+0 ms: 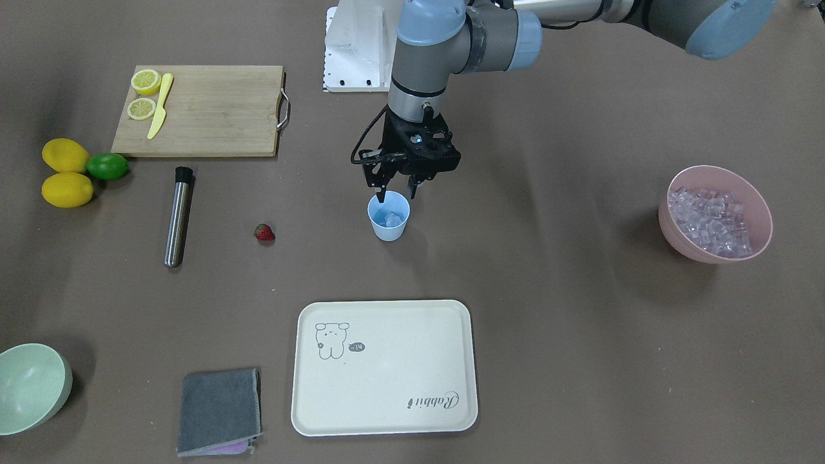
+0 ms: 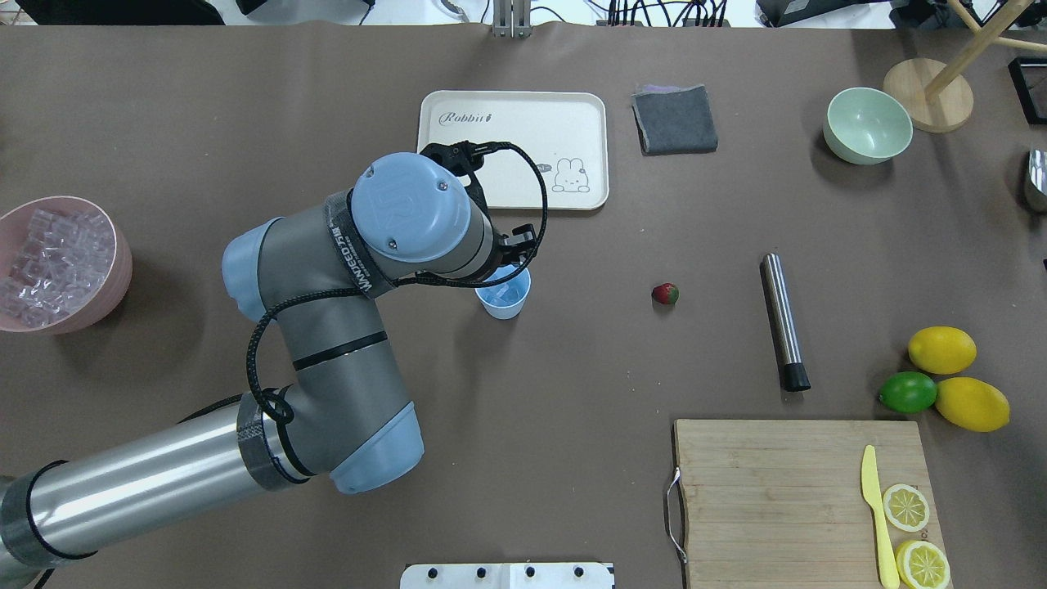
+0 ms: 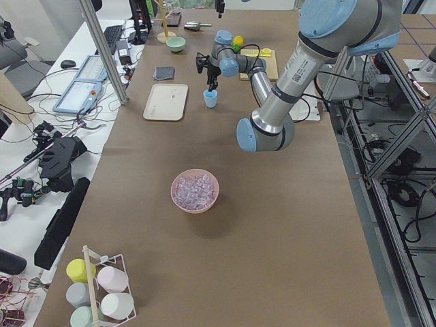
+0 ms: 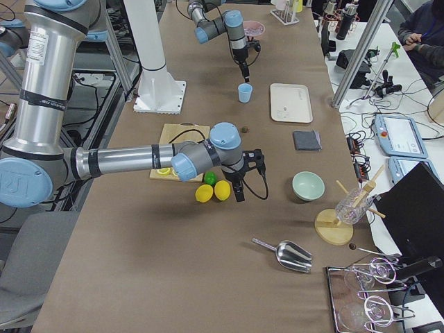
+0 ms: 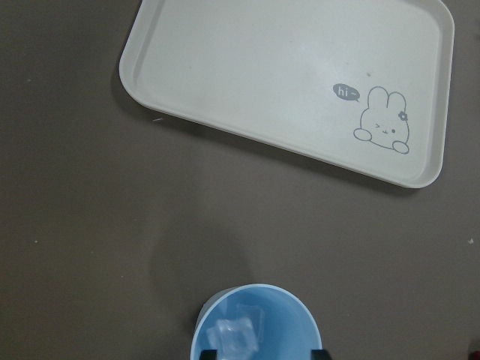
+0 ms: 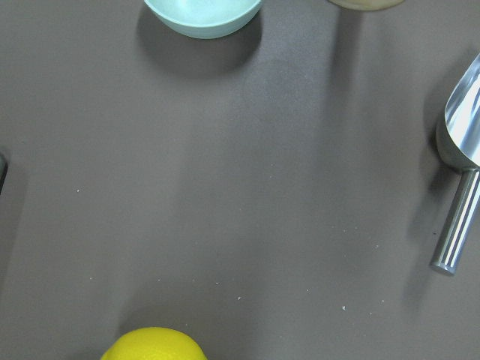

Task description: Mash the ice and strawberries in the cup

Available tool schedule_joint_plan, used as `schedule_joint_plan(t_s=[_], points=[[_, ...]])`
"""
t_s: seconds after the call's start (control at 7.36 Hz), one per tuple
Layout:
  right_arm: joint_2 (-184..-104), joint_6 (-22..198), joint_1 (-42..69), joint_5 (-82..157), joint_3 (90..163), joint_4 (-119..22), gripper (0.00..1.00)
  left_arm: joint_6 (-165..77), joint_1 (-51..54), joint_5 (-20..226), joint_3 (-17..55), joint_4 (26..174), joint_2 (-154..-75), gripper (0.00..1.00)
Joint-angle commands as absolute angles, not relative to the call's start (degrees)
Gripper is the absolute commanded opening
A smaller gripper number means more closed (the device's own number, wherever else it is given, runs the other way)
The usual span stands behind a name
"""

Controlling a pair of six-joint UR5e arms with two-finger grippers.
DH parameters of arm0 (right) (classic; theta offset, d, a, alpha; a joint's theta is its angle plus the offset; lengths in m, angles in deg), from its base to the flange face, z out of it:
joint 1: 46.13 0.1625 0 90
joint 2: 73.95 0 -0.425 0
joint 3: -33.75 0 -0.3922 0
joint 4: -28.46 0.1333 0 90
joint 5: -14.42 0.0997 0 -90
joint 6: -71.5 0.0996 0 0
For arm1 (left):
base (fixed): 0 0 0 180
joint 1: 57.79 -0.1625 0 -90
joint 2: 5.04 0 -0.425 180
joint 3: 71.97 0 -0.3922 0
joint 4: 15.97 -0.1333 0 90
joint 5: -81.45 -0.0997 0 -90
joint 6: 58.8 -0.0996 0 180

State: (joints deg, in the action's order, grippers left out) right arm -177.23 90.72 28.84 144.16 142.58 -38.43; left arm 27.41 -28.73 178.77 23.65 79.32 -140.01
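The light-blue cup (image 1: pixel 388 227) stands upright mid-table and holds a few ice cubes (image 1: pixel 391 219). It also shows in the left wrist view (image 5: pixel 255 319) with ice cubes (image 5: pixel 234 335) at its bottom. My left gripper (image 1: pixel 396 192) hangs just above the cup's rim, open and empty, fingers pointing down. More ice (image 1: pixel 709 216) fills the pink bowl (image 1: pixel 670 222). The strawberry (image 1: pixel 264 232) lies on the table apart from the cup. My right gripper (image 4: pixel 239 189) shows mainly in the exterior right view, near the lemons; I cannot tell if it is open or shut.
A steel muddler (image 1: pixel 178 216) lies beyond the strawberry. The cream tray (image 1: pixel 387 412), a grey cloth (image 1: pixel 219 409) and a green bowl (image 1: pixel 29 386) sit on the operators' side. The cutting board (image 1: pixel 206 109), two lemons (image 1: pixel 66 173) and a lime (image 1: pixel 107 165) are nearby. A metal scoop (image 6: pixel 459 187) lies by the right arm.
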Motion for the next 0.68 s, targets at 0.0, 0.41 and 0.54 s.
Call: schedule_joint_plan(t_s=[0.0, 0.41, 0.54], points=[[-177.05, 90.75, 28.84, 144.23, 143.08, -38.95, 1.0, 22.72, -28.7, 178.57, 26.53, 76.25, -139.78, 0.99], [-176.18, 90.75, 28.93, 144.23, 143.17, -42.18, 1.0, 6.31, -25.3, 179.7, 43.11, 61.39, -129.63, 1.0], [-176.08, 90.75, 28.93, 144.23, 143.09, -42.9, 1.0, -1.25, -19.61, 184.76, 45.08, 61.2, -125.84, 1.0]])
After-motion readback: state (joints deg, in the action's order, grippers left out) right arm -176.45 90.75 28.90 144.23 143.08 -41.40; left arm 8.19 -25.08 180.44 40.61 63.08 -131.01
